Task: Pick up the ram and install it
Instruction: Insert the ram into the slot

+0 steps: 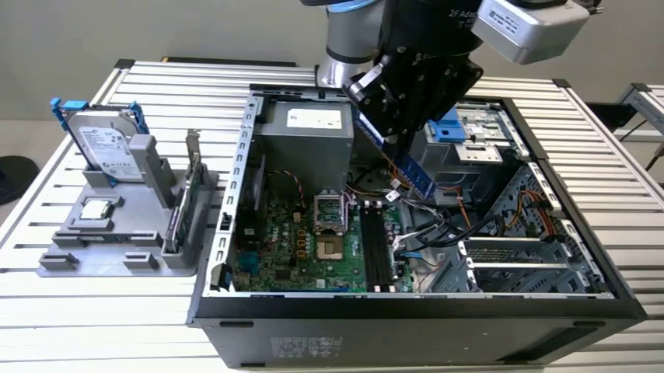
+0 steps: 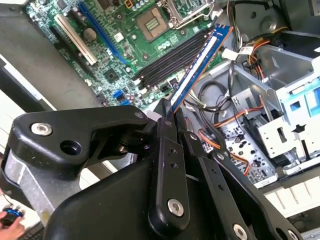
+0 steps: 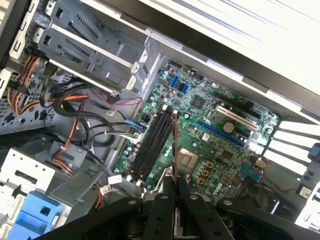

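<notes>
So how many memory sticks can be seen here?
1: the memory stick, clamped in the tool above the open computer case. Others may be hidden.

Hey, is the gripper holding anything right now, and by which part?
Yes: the black gripper grips the slim blue-edged ram stick near its middle, above the green motherboard.

The single robot arm (image 1: 347, 35) is entering from the top of the exterior view, its grey wrist section standing nearly upright. The black gripper (image 1: 386, 132) is hanging beneath it, slanting down toward the exterior view's left. Its fingers (image 2: 167, 150) are pressing together near the middle of the ram (image 1: 415, 167), gripping the thin stick by its flat faces. In both wrist views the gripper (image 3: 175, 189) is pointing downward, with the ram (image 3: 175, 145) jutting out past the fingertips.
</notes>
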Robot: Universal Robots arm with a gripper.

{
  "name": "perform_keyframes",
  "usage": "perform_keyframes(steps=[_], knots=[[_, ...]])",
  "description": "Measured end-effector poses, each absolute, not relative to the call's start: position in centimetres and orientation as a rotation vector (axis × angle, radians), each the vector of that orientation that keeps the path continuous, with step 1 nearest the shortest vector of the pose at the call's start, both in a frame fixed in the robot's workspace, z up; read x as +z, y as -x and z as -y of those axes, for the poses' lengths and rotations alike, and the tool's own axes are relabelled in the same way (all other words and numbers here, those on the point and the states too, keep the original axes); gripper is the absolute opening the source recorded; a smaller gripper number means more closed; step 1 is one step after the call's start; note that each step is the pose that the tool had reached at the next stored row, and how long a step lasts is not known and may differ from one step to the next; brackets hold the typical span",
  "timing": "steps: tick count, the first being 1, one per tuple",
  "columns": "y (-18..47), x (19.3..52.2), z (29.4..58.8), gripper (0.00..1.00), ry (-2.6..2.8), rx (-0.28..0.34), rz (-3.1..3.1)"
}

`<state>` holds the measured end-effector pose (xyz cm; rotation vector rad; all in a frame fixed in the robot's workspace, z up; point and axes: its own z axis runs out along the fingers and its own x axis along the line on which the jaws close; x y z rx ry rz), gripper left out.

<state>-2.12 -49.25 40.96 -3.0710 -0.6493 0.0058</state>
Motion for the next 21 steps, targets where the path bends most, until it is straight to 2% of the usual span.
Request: perform_keyframes(steps=[21], knots=[[2.12, 40.97, 49.25, 0.0, 3.124, 0.005, 0.305]])
